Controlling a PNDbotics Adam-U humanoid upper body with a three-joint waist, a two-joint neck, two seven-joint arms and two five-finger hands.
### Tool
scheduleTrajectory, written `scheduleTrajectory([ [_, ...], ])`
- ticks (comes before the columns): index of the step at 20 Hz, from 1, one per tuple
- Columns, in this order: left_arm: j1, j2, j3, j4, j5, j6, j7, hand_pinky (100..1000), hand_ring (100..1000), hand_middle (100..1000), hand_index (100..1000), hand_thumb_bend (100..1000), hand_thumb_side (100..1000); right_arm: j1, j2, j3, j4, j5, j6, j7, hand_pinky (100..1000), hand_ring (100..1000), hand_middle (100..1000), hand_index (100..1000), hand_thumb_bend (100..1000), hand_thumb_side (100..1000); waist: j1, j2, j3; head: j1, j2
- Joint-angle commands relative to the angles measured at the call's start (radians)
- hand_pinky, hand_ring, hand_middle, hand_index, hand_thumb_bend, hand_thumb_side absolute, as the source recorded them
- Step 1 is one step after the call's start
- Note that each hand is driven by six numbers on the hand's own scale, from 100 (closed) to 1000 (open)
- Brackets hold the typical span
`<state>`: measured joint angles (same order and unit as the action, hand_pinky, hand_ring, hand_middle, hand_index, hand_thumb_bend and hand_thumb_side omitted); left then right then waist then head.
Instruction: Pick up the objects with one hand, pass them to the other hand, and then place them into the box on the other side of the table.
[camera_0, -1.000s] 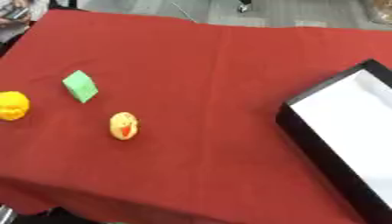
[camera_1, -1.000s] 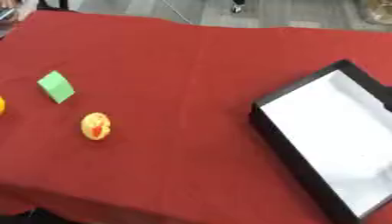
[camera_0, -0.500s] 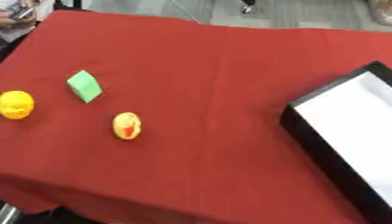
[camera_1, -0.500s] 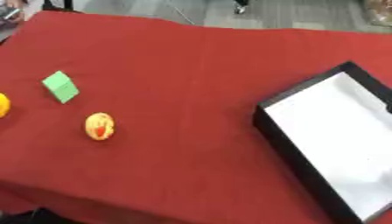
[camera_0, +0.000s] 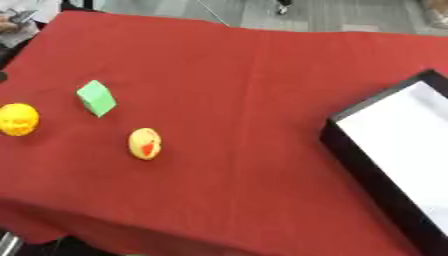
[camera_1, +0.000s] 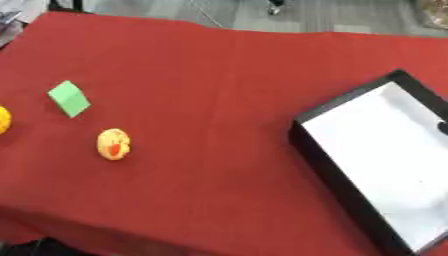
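On the red tablecloth (camera_0: 236, 90) lie three small things at the left: a green block (camera_0: 96, 98), a yellow round thing (camera_0: 18, 119) at the left edge, and a yellow-orange oval with a red mark (camera_0: 144, 143) nearer the front. A black box with a white inside (camera_1: 385, 155) stands at the right, tilted in the view. A dark tip of the left hand just shows at the left edge of the left eye view.
The table's front edge runs along the bottom left, with dark floor below it. Grey floor lies beyond the far edge. A dark speck (camera_1: 442, 127) sits at the right edge over the box; I cannot make it out.
The whole picture has shifted a little to the right, so the camera has moved. The objects and the box lie as before.
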<state>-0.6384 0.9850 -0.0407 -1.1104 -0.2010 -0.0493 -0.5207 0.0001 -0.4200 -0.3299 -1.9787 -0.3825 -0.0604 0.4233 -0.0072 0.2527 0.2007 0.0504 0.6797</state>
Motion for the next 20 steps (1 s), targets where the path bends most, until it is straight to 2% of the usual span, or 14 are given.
scheduleTrajectory([
  [1, -0.045, 0.031, -0.008, 0.042, -0.059, 0.011, -0.025, 961, 906, 794, 855, 516, 530, -0.005, -0.024, 0.000, -0.021, 0.008, 0.001, 0.004, 1000, 1000, 1000, 1000, 100, 717, 0.015, 0.000, 0.003, 0.011, 0.000],
  [8, -0.114, -0.021, -0.050, 0.138, -0.116, 0.000, -0.104, 969, 909, 796, 849, 553, 562, -0.005, -0.019, 0.003, -0.021, 0.019, 0.009, 0.007, 1000, 1000, 1000, 1000, 100, 722, 0.017, 0.001, 0.001, 0.020, 0.001],
  [11, -0.138, -0.046, -0.077, 0.156, -0.134, -0.024, -0.152, 970, 911, 802, 846, 619, 588, -0.007, -0.015, 0.004, -0.020, 0.025, 0.015, 0.009, 1000, 1000, 1000, 1000, 100, 728, 0.020, 0.002, 0.000, 0.024, 0.001],
  [15, -0.184, -0.085, -0.109, 0.193, -0.201, -0.048, -0.200, 962, 911, 805, 840, 667, 595, -0.007, -0.011, 0.008, -0.018, 0.030, 0.020, 0.013, 1000, 1000, 1000, 1000, 100, 731, 0.021, 0.001, -0.005, 0.031, 0.003],
  [20, -0.243, -0.125, -0.122, 0.250, -0.303, -0.068, -0.203, 954, 911, 809, 833, 682, 589, -0.007, -0.007, 0.011, -0.015, 0.035, 0.025, 0.019, 1000, 1000, 1000, 1000, 100, 735, 0.023, -0.001, -0.006, 0.037, 0.000],
])
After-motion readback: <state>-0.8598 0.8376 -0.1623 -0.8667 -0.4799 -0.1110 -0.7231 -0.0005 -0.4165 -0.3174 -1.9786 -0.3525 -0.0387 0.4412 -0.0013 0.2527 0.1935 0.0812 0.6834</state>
